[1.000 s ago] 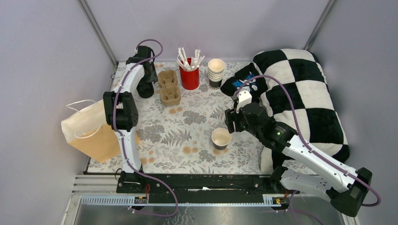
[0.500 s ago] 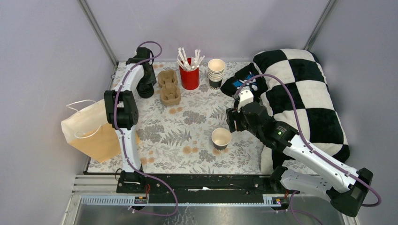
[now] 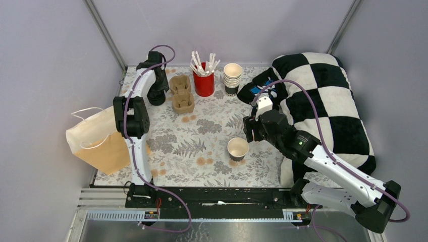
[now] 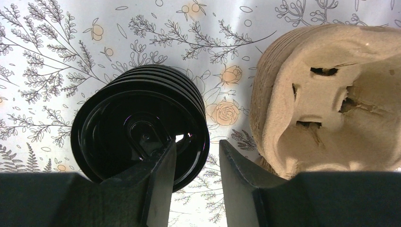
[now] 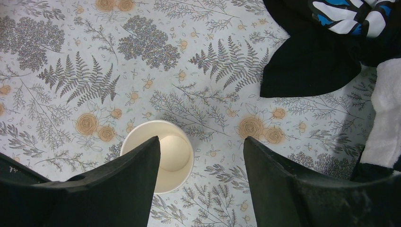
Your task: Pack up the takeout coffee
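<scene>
No cup with a black lid shows in any view. A stack of black plastic lids (image 4: 137, 127) stands on the floral table by the far left, also in the top view (image 3: 156, 99). My left gripper (image 4: 195, 163) hangs over it, jaws open, left finger (image 4: 158, 175) over the top lid's right rim, right finger over the table. A lidless cream cup (image 3: 237, 148) stands upright mid-table. My right gripper (image 5: 201, 151) is open above it, the cup (image 5: 165, 153) under its left finger. Both grippers hold nothing.
A brown pulp cup carrier (image 3: 181, 93) lies right of the lids, also in the left wrist view (image 4: 331, 94). A red cup of white sticks (image 3: 204, 80) and stacked cream cups (image 3: 232, 78) stand at the back. A paper bag (image 3: 98, 138) lies left; a checkered cushion (image 3: 323, 101) fills the right.
The left arm's elbow has drifted slightly to the right. The right arm and the cup have not moved.
</scene>
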Controlling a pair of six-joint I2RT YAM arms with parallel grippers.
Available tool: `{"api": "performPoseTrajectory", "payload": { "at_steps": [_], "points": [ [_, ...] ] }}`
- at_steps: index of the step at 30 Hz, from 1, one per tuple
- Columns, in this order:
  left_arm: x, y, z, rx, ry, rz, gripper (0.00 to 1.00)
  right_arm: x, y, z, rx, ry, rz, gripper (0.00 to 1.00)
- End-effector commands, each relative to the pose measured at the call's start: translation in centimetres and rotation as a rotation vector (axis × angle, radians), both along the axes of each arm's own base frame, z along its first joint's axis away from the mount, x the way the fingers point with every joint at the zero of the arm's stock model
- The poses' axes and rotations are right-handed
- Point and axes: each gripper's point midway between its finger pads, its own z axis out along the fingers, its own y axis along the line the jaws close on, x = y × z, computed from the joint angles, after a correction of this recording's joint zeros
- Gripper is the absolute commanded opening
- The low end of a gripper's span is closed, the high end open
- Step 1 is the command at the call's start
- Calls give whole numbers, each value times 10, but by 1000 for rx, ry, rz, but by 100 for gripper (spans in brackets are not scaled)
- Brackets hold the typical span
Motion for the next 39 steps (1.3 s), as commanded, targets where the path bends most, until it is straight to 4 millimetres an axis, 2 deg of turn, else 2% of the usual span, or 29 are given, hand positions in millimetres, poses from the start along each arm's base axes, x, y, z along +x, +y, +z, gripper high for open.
{"api": "performPoseTrajectory", "payload": {
  "at_steps": [1, 6, 10, 14, 17, 39],
  "points": [
    [14, 2, 10, 1, -45, -14, 41, 4, 4, 17, 32, -30, -11, 71],
    [15, 4, 13, 13, -52, -6, 32, 4, 4, 17, 29, -29, -9, 71],
    [15, 4, 15, 14, -55, -8, 32, 4, 6, 15, 28, -24, -3, 71],
    [15, 4, 16, 14, -57, -9, 37, 4, 8, 14, 24, -19, 4, 71],
    [15, 4, 17, 14, -59, -8, 38, 4, 9, 13, 24, -15, 9, 71],
    [16, 6, 26, 28, -78, -14, 22, 4, 14, 10, 23, -2, 25, 71]
  ]
}}
